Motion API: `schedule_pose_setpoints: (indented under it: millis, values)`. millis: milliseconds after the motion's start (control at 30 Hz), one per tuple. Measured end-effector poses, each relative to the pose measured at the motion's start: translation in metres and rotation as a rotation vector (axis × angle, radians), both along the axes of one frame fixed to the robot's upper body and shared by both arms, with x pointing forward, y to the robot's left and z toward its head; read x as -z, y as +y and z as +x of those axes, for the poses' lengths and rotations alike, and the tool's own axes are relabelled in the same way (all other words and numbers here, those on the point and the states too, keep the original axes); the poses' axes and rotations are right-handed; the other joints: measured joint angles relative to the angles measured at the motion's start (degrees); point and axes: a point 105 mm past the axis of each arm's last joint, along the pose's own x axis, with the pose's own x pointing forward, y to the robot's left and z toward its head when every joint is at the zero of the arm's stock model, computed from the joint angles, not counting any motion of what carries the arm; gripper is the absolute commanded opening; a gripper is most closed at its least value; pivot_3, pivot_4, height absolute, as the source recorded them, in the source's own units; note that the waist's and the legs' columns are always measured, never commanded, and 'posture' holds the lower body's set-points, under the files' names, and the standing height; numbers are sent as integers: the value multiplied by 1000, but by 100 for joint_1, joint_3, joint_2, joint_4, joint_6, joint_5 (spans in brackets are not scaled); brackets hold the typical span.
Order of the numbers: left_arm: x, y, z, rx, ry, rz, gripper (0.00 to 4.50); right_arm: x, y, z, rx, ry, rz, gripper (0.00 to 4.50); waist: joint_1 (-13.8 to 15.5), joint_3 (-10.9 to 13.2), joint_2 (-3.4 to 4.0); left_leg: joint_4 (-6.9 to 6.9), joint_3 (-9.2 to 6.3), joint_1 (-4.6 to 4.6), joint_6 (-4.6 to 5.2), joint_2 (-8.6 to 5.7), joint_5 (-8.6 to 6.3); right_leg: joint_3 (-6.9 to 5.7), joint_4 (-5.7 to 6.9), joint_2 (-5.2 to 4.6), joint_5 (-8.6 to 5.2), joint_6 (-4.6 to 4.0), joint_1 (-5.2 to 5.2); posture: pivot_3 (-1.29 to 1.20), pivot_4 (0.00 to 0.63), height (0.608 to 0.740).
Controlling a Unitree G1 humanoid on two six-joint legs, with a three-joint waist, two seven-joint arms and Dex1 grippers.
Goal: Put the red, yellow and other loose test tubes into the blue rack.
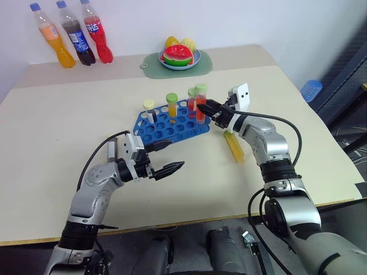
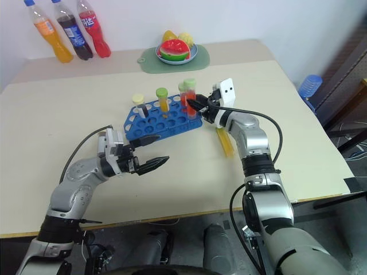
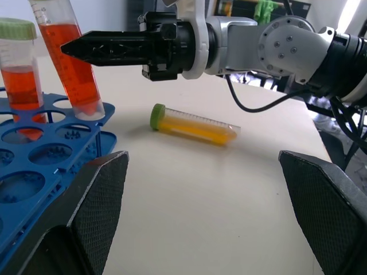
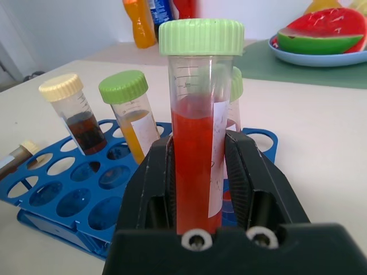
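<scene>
red test tube [image 4: 198, 149] stood clamped upright in the right gripper [image 1: 207, 107], its base at a hole on the blue rack's [image 1: 166, 126] near edge. it wanted a straight, vertical descent before release; the left gripper [image 1: 166, 157] hung spread and empty.

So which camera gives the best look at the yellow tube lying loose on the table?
The left wrist view: the green-capped clear plastic tube of yellow liquid lies whole and unobstructed on the table. Both eye views show it partly hidden beside the right arm.
</scene>
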Motion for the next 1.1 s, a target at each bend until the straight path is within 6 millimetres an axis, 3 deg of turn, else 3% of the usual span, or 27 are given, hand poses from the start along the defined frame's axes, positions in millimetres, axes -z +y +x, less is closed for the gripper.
schedule_pose_setpoints:
  millis: [267, 467, 700, 900, 1000, 1100]
  values:
    - [0, 0, 0, -4, -1, 0, 4361, 12, 0, -20, 49, -122, -15, 758, 6, 0, 0, 0, 1, 0, 0, 0, 0, 0, -1, 0, 0, 0, 0, 0, 150, 740]
    - [-1, 0, 0, -3, -2, -1, 4361, 31, 1, -33, 81, -178, -78, 758, 7, 0, 0, 0, 3, 0, 0, 0, 0, 0, -1, 0, 0, 0, 0, 0, 150, 740]
    - [-5, -1, 3, 6, -16, -1, 4361, 21, -7, -33, 137, -264, -146, 4218, 14, 0, 0, -1, 2, 0, 0, 0, 0, 0, -1, 0, 0, 0, 0, 0, 150, 740]
    - [-3, -2, 2, 14, -11, -3, 4361, 9, -31, -46, 204, -269, -270, 4218, 100, 1, -1, 0, 3, 0, 1, 0, -1, 0, -3, 0, 0, 0, 0, 0, 150, 740]
    - [-1, -3, 0, 22, -11, -5, 4361, 14, -57, -58, 297, -175, -411, 4218, 169, 1, -1, 4, 3, -2, 19, -1, -11, 0, -6, -1, 0, 0, 2, 0, 150, 740]
    - [0, -3, 0, 24, -11, -5, 4361, 10, -77, -75, 321, -34, -414, 4218, 183, 2, -2, 7, 3, -2, 32, -1, -18, 0, -10, -2, 0, 0, 9, 0, 150, 740]
